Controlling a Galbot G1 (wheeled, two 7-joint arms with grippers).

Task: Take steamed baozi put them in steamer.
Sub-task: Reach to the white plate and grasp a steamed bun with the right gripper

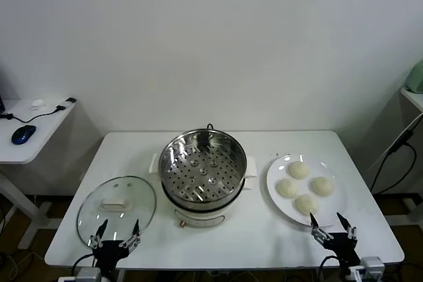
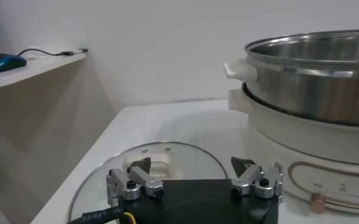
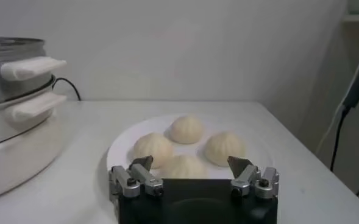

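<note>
Cream-white steamed baozi, looking soft and squashable, are sitting on the plate right of the steamer, inviting gentle side grips from the right pincer, hovering apart.

We see four baozi: cream-white, round, smooth domed tops, faint pleats visible from right wrist view. All four sit close together in diamond cluster on plate, right of steamer, near table's right front. We see steamer at table centre: shiny steel pot, round, upright, uncovered, perforated tray inside holding nothing. Pot rests on white electric base, white handles at both sides. Baozi and steamer stand apart, not touching.
</note>
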